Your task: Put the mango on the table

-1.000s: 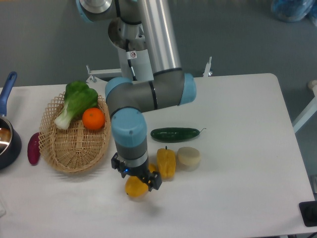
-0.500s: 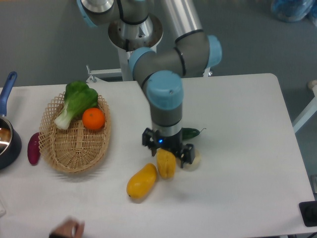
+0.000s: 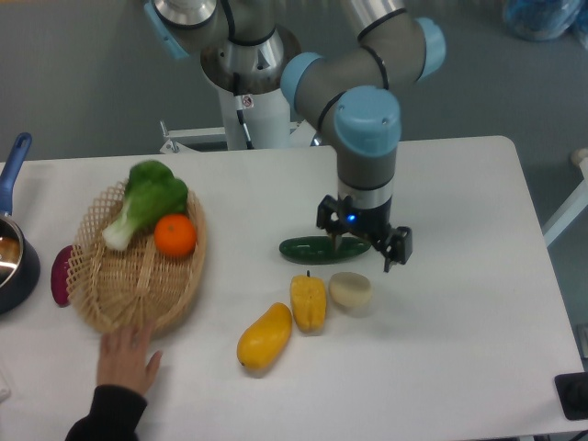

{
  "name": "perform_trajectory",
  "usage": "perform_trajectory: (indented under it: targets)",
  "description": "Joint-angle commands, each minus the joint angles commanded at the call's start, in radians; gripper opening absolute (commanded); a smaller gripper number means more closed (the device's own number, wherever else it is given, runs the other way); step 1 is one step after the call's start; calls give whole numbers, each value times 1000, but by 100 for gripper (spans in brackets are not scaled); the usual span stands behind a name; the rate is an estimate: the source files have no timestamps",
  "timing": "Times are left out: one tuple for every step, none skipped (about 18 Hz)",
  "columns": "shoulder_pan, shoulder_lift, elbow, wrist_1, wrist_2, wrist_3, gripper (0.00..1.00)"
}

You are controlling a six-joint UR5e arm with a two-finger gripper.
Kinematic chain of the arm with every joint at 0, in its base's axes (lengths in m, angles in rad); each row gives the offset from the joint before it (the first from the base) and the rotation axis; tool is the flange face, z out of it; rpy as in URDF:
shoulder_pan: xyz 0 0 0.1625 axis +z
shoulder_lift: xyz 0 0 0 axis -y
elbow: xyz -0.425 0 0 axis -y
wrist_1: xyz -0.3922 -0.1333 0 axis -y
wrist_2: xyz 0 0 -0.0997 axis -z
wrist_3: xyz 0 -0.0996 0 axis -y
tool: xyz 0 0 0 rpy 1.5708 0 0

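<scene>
1. a dark pot (image 3: 11,262) with a blue handle is cut off by the left edge; only part of its rim and brownish contents show.
2. a purple vegetable (image 3: 60,274) lies beside the pot, partly hidden behind the basket (image 3: 138,276).
3. the basket is tilted, its near rim touched by a hand (image 3: 127,356) whose dark sleeve runs out of the bottom edge.
4. in the basket sit a leafy green (image 3: 145,197) and an orange (image 3: 175,235), touching each other.
5. the mango (image 3: 265,336) lies on the table (image 3: 459,349) in front, well apart from the gripper, its right end just beside the pepper (image 3: 309,301).
6. a pale round item (image 3: 350,291) sits just right of the pepper; what it is cannot be made out.
7. a cucumber (image 3: 317,247) lies behind them, its right part hidden by the gripper (image 3: 366,246).
8. the gripper hangs above the cucumber's right end with its two fingers spread apart and nothing between them; a small blue light glows on it.
9. the arm's upper joints are cut off by the top edge; a small label (image 3: 244,101) on the base column is too small to read.
10. a bluish object (image 3: 542,16) at the top right corner and a dark item (image 3: 571,397) at the bottom right are both cut off and unclear.
</scene>
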Motion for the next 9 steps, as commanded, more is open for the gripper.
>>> perform_trajectory:
  targets:
    - [12,0,-2,0,0,20,100]
    - [20,0,-2,0,0,34,100]
    - [28,-2,-2,0,0,37,100]
    - [29,-2,0,2,0,37,100]
    - [31,-3,0,2,0,37,100]
    - [43,-3,-2,2,0,37,100]
    - [45,-3,0,2,0,37,100]
    - [46,-3,0,2,0,37,100]
    - [46,-3,0,2,0,37,100]
